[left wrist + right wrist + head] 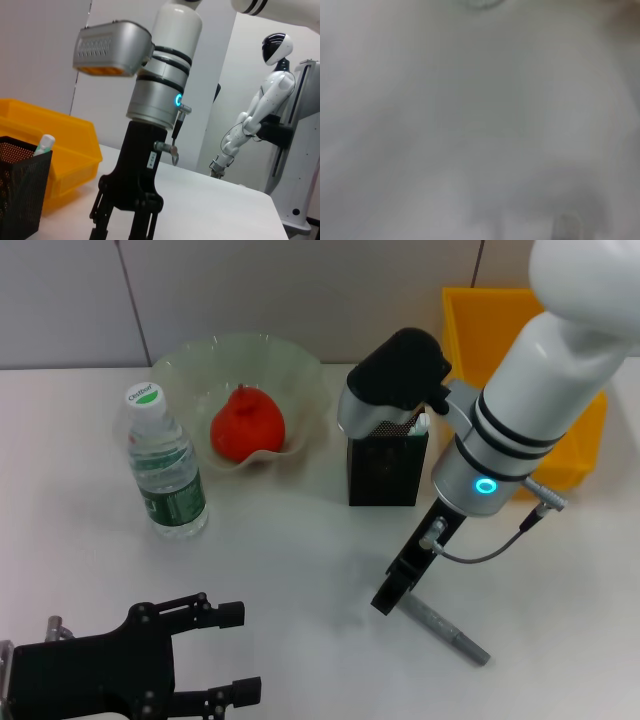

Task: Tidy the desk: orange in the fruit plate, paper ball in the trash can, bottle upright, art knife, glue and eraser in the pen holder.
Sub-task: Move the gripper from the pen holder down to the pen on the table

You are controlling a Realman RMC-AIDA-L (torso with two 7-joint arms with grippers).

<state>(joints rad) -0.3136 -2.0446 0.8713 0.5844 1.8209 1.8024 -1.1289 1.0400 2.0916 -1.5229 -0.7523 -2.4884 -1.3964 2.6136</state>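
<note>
A white table (300, 560) is seen bearing one of each thing. One yellow bin (470, 330) is set at the far right edge, partly hidden by the right arm. One clear fruit plate (290, 365) is placed at the back, and a single orange (247, 424) is held inside it. One black mesh pen holder (385, 472) is stood just right of the plate; in the left wrist view one white, green-capped tube (44, 144) is seen rising from it. One water bottle (165, 465) is stood upright to the left of the plate, its white cap with a green mark on top. One grey art knife (445, 630) is laid flat on the table in front of the holder. The right gripper (385, 598) is lowered to the far end of the knife, its dark fingers (100, 220) still spread wide at the handle; the knife is not yet pinched. The left gripper (240, 655) is held low at the near left, its two fingers spread wide, with nothing between them.
</note>
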